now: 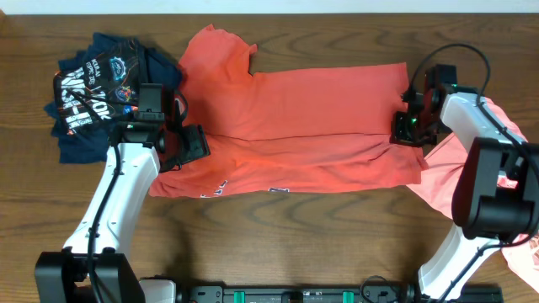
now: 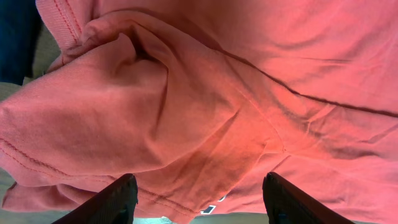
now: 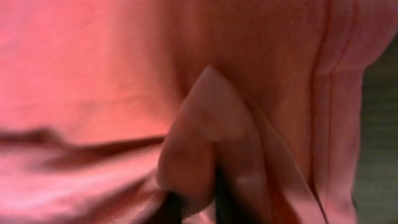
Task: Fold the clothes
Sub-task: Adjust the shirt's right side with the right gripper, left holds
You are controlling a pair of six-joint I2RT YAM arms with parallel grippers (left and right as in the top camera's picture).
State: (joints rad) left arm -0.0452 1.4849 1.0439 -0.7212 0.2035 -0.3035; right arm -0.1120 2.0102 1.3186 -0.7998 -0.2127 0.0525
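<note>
Cloth takes up the middle of the table (image 1: 337,240). The coral shirt (image 1: 312,126) lies stretched left to right with a crease running its whole length. Bits of print peek out along its near edge, so I judge it is already doubled once, chest side down.

My right gripper (image 1: 407,128) sits at the shirt's right end. In the right wrist view it (image 3: 196,208) is closed tight on a small peak of coral fabric that stands up between the fingers. I read that pinch as a brief outward tug on this end, to straighten it.

My left gripper (image 1: 187,145) is at the left end, over the bunched shoulder and sleeve. Its jaws stand well apart in the left wrist view (image 2: 199,199), with rumpled cloth lying beyond them and nothing clamped. It looks placed to take a matching hold, though it has none yet.

A salmon shirt (image 1: 442,181) lies at the right, partly under the right arm, and seems to be waiting its turn. A dark navy shirt (image 1: 97,93) with a bright print sits at the far left, touching the coral one.

No basket, bin or box shows in any view, so everything lies straight on the wood.
</note>
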